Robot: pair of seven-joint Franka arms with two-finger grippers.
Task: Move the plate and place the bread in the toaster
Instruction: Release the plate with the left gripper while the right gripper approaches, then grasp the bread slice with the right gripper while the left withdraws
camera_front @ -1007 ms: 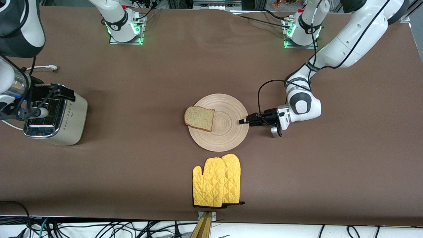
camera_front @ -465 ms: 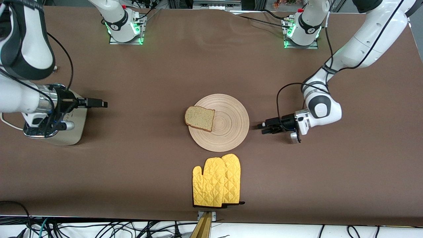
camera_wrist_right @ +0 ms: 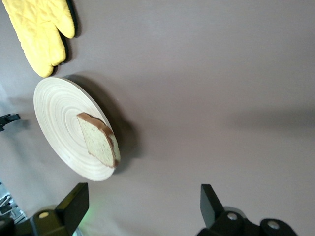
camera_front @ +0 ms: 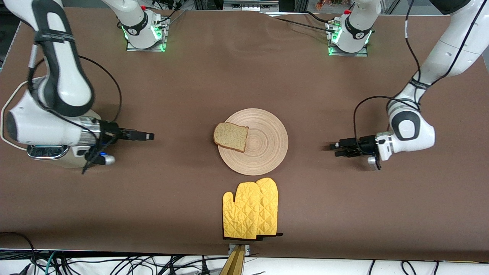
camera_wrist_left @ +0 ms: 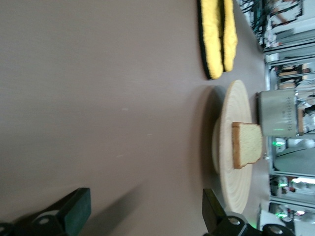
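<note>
The pale wooden plate (camera_front: 267, 152) lies in the middle of the table. On its rim toward the right arm's end rests the bread (camera_front: 230, 136), a speckled slice that overhangs the edge a little. My right gripper (camera_front: 147, 135) hangs open and empty over the cloth between the toaster (camera_front: 67, 162) and the plate, and the right arm hides most of the toaster. Toward the left arm's end, my left gripper (camera_front: 338, 149) is open, apart from the plate. The left wrist view shows the plate (camera_wrist_left: 236, 98), the bread (camera_wrist_left: 246, 144) and the toaster (camera_wrist_left: 278, 110).
A yellow quilted oven mitt (camera_front: 250, 209) lies nearer to the front camera than the plate, close to the table's front edge. The toaster's white cord (camera_front: 7, 107) loops by the right arm. Brown cloth covers the table.
My left gripper has opened, let go of the plate's rim and drawn back toward the left arm's end. The right arm has swung from over the toaster toward the plate.
</note>
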